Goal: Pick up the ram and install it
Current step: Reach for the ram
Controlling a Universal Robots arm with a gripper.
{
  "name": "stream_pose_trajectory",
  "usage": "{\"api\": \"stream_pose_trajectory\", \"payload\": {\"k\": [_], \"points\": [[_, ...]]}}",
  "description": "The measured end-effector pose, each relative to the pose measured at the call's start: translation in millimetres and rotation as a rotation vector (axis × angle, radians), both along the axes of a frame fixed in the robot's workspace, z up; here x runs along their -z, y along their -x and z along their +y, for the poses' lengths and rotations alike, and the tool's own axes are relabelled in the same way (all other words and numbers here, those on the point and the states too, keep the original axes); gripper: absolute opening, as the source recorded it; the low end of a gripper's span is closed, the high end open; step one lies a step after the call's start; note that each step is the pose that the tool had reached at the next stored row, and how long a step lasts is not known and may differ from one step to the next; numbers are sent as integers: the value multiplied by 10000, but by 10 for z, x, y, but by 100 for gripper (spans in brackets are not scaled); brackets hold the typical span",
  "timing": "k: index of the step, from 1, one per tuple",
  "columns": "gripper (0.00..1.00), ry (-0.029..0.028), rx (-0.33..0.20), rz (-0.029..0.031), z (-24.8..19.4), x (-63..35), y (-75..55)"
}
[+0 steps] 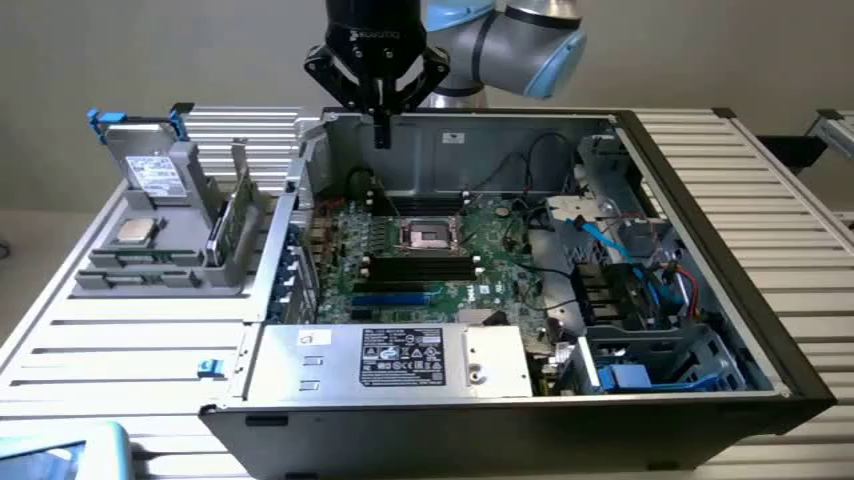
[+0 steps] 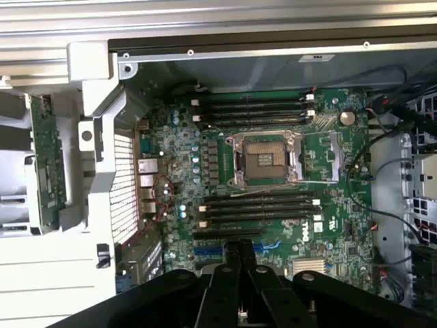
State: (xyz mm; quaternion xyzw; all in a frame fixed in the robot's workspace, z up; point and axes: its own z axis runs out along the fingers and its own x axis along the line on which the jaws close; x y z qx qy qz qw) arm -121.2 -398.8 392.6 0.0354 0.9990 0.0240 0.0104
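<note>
- Exterior view: the gripper (image 1: 383,135) is seen up high, over the back edge of the open PC case (image 1: 494,150), pointed down. Its jaws are pressed together w/ nothing held.
- The ram (image 1: 243,225) is seen outside the case, stood up on edge in the grey holder (image 1: 147,272). It is toward the exterior view's left of the gripper, lower down & nearer the camera.
- Its long axis is judged to run front-to-back, about along the case's side wall (image 1: 310,170).
- That wall is stood between the ram & the motherboard (image 1: 494,260), so it's judged an edge to be minded.
- Open air is seen above the ram. A silver chip (image 1: 135,232) & a grey drive (image 1: 154,170) are sat near it in the same holder, so room at its sides looks tight.
- Wrist view: the gripper (image 2: 239,247) is seen w/ fingers together, over the motherboard (image 2: 328,198), near the dark memory slots (image 2: 259,205). The slots are seen empty.
- The ram (image 2: 46,164) is seen past the case wall (image 2: 102,150), well apart from the jaws.
- Its long axis is seen about crosswise to the slots.
</note>
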Motion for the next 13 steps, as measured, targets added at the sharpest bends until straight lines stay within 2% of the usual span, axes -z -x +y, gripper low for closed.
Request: {"api": "stream_pose_trajectory", "payload": {"k": [13], "points": [[11, 0, 0, 0, 0, 0, 0]]}}
